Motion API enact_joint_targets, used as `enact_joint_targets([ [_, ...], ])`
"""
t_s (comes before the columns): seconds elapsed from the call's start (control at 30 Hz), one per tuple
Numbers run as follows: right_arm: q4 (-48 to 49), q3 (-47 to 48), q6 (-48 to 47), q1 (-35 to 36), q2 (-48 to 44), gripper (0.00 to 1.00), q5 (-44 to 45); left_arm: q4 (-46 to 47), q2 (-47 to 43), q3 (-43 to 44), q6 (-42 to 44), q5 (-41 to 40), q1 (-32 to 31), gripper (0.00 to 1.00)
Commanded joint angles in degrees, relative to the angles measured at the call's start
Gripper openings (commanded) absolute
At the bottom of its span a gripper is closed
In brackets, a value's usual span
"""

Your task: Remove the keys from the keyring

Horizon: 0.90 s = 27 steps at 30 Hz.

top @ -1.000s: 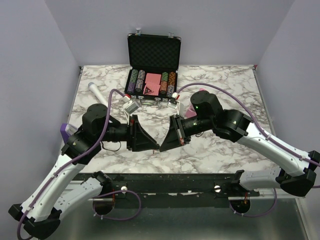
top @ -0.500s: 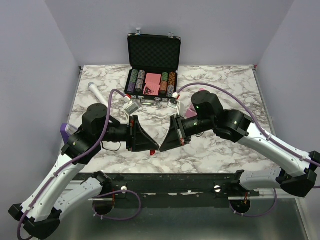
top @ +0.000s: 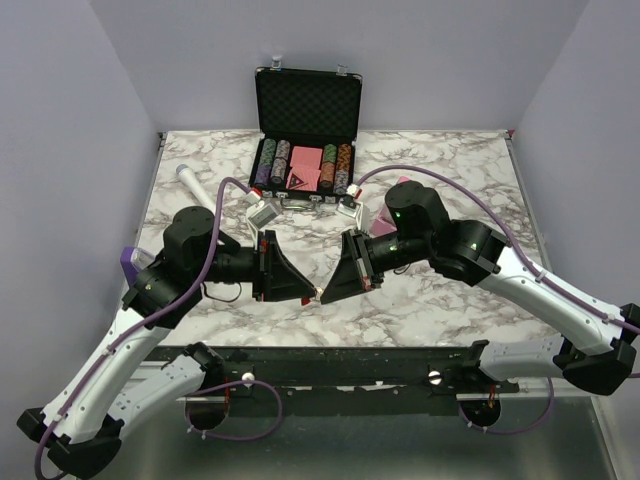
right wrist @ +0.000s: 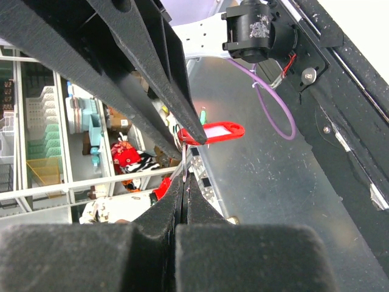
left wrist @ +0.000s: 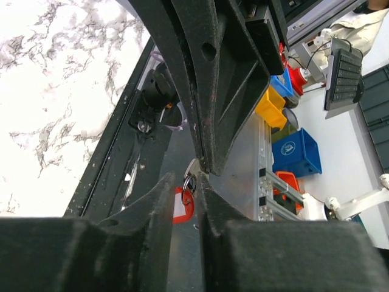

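Mia: Where is the keyring?

Ben: The red keyring is held up off the table, over its front part. It is right where the two arms meet.

Mia: Who holds it?

Ben: The right gripper does. The left gripper's two fingers stand close, with only a thin gap. The red tag is near that gap, not pinched by them. The tag sticks out to the side.

Mia: And the keys?

Ben: The keys are a tiny silver bit. It touches the end of the red tag. It is too small for me to see its shape well.

Mia: What about the right pincer?

Ben: The right gripper is squeezed all the way. I see no gap between its fingers. The thin silver bit runs straight into its tips, so it pinches the keys.

Mia: Are the two pincers far apart?

Ben: No, they are tip to tip, nearly touching. The left one points to the right and the right one points to the left. The silver bit and the red tag are between them.

Mia: What else is on the table?

Ben: At the back is an open black case with its lid up. Inside are rows of chips and some pink cards. A white stick lies near the back left side, well apart from the pincers
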Motion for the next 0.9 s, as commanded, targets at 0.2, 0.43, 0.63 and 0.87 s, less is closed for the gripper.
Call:
enact_joint_targets([
  [0.2,1.0,-0.9,0.0,0.2,-1.1,0.01,-1.5,-0.2,0.9,3.6,1.1,0.3,0.9,0.47],
  [0.43,1.1,-0.8,0.1,0.2,-1.2,0.01,-1.6,-0.6,1.3,3.7,1.1,0.8,0.9,0.31],
  [0.63,1.2,-0.6,0.1,0.2,-1.1,0.01,-1.6,-0.6,1.5,3.7,1.2,1.9,1.0,0.26],
  [0.87,1.1,-0.3,0.1,0.2,-1.0,0.01,-1.6,-0.8,1.3,3.7,1.3,1.9,0.9,0.19],
])
